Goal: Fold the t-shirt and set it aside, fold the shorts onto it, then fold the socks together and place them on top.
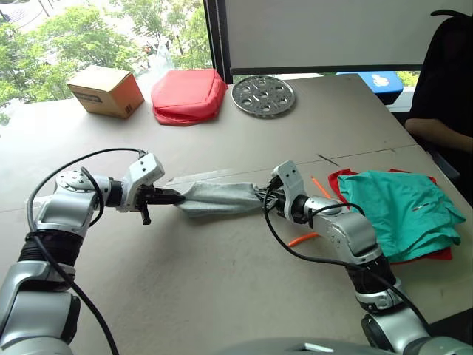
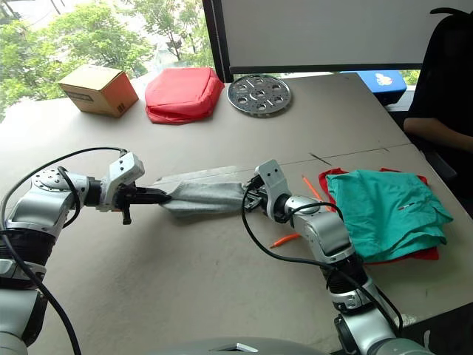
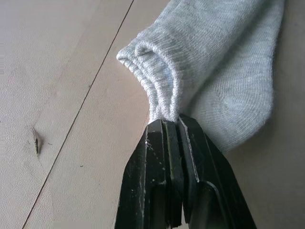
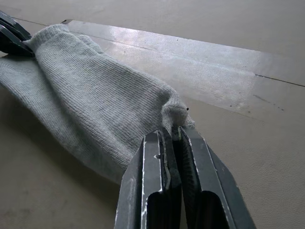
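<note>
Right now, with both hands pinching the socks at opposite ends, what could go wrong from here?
1. Each hand, left hand and right hand, grips only a small bit at the end of the socks; a layer may slip loose during the fold.
2. The shorts cover the t-shirt unevenly, so socks placed on top might slide off.
3. An orange cord lies under the right arm and could snag.

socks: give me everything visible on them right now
The socks are light grey ribbed knit, laid one on the other and stretched lengthwise over the table. The left gripper is shut on the bunched cuff end, the right gripper shut on the opposite end. They sag onto the tabletop beside a taped seam.
</note>
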You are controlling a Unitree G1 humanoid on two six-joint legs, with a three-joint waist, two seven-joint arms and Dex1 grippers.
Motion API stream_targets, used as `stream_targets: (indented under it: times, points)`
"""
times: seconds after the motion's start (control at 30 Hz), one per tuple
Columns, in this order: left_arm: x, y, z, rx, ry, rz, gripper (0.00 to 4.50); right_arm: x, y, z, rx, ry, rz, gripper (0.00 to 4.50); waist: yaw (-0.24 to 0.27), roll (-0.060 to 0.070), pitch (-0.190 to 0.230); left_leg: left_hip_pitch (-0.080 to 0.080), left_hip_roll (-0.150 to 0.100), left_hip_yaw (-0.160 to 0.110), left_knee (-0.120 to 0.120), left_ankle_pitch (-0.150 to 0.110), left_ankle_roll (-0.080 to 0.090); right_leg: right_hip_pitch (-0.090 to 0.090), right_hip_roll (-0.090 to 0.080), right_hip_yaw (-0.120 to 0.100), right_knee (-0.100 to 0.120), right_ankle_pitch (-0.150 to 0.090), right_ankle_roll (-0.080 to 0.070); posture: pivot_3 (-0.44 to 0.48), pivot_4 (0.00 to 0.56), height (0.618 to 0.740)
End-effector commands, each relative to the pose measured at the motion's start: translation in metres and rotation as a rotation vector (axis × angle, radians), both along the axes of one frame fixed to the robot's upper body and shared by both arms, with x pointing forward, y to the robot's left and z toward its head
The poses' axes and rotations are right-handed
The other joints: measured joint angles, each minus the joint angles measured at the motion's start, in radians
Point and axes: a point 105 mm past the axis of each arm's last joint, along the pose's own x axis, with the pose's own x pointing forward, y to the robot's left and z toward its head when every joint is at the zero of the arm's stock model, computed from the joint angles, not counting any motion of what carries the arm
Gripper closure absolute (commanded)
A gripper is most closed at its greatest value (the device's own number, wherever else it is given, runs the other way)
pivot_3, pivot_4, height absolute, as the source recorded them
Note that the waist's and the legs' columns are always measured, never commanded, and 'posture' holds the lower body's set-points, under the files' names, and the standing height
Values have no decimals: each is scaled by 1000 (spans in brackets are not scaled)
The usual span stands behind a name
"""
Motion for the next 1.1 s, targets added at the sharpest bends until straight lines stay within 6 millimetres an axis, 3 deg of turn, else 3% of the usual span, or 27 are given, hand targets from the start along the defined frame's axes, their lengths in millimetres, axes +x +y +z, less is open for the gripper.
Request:
stream_targets:
  times: [0.03, 0.1, 0.13, 0.27, 0.37, 0.47, 0.63, 0.73, 0.83, 1.03, 1.1]
  points:
    - [3, 10, 18, -70, -67, 80, 3029, 2, -13, 11, -14, -83, -11, 3112, 1, 0, 0, 0, 0, 0, 0, 0, 0, 0, 0, 0, 0, 0, 0, 0, 150, 740]
    - [-1, 11, 34, -193, -65, 135, 2089, 0, -26, 24, 12, -124, -14, 2181, 0, 0, 0, -1, 0, 0, 0, 0, 0, 0, 0, 0, 0, 0, 0, 0, 150, 740]
    - [-6, 12, 42, -255, -57, 154, 1863, -4, -34, 31, 2, -161, 4, 2162, 1, -1, 0, -1, 0, 0, 0, 0, 0, 0, 0, 0, 0, 0, 0, 0, 150, 740]
    - [-24, 13, 56, -455, -34, 263, 1863, -17, -42, 53, 35, -265, 103, 2162, -4, -1, 0, -2, 3, -1, 2, 0, 0, 0, 0, -1, 0, 0, 1, 0, 150, 740]
    - [-36, 9, 47, -526, -21, 354, 1780, -17, -27, 55, 49, -276, 175, 2947, -9, 0, 1, 3, 4, -1, 1, 0, 0, 4, 0, -1, 0, -1, 3, 0, 150, 740]
    - [-49, 1, 34, -574, 9, 415, 1780, -11, -1, 49, 33, -284, 259, 4361, -12, 0, 1, 7, 5, 0, 1, 0, 0, 5, 0, 0, 1, -1, 3, 0, 150, 740]
    - [-62, -8, 16, -598, 17, 515, 1780, 7, 28, 18, -95, -287, 341, 4441, 4, -1, 1, 6, 2, -3, 1, 0, -1, 5, -1, 0, 1, 0, 0, 0, 150, 740]
    - [-66, -11, 6, -587, -4, 592, 1780, 12, 24, -24, -247, -240, 383, 4441, 12, -2, 1, 6, 1, -2, 1, 0, -1, 5, -2, 1, 0, -1, -2, 0, 150, 740]
    - [-72, -17, 1, -612, 9, 633, 1780, 13, 21, -28, -229, -249, 385, 4441, 14, -3, -1, 7, 1, -1, 1, 0, -1, 6, -3, 3, 1, -2, -4, 0, 150, 740]
    - [-66, -17, -11, -661, 14, 762, 1780, 9, 17, 29, 18, -393, 366, 4441, 18, -2, -1, 7, 1, -2, 2, 1, -3, 6, -2, 2, 2, -2, -5, 0, 150, 740]
    - [-62, -20, -11, -703, 28, 782, 1780, 1, 10, 40, 67, -411, 380, 3874, 20, -2, 0, 7, 1, -2, 2, 1, -2, 6, -2, 2, 2, -2, -5, 0, 150, 740]
